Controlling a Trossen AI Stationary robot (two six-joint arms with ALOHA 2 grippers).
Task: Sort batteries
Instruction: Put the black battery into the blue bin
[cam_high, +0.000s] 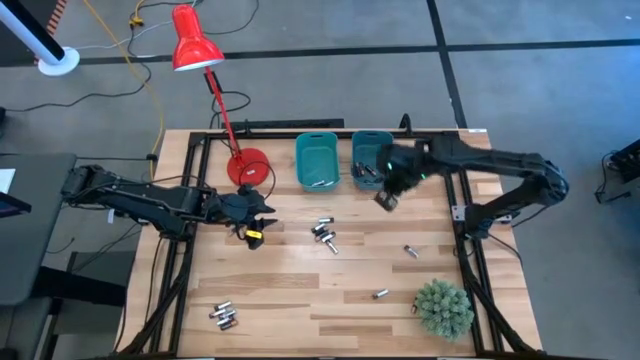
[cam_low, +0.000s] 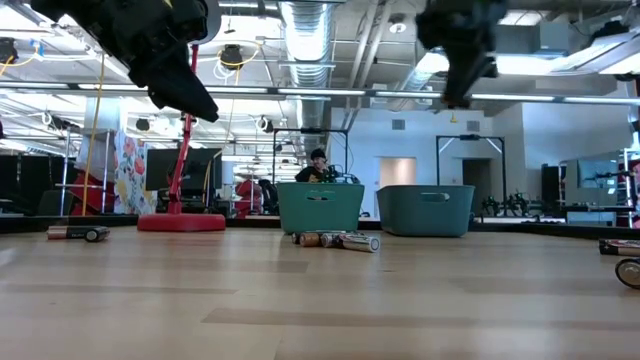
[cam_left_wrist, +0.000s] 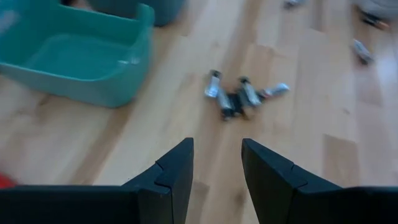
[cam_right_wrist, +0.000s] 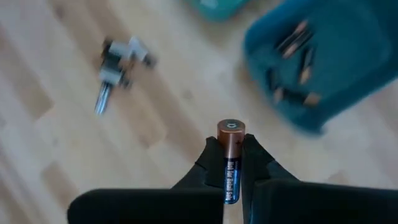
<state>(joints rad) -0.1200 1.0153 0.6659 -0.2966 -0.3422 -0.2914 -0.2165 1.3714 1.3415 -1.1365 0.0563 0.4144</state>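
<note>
Here, right claw (cam_right_wrist: 231, 163) clamping a copper-topped battery (cam_right_wrist: 231, 160), label unreadable, near the desk's (cam_high: 300, 290) far edge; left claw (cam_left_wrist: 216, 171) gaping, empty.

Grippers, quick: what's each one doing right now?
Left gripper: open, empty, above the table.
Right gripper: shut on a battery, near the right teal bin.

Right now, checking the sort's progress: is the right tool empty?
No, the right tool is shut on a copper-topped battery standing upright between its fingers.
</note>
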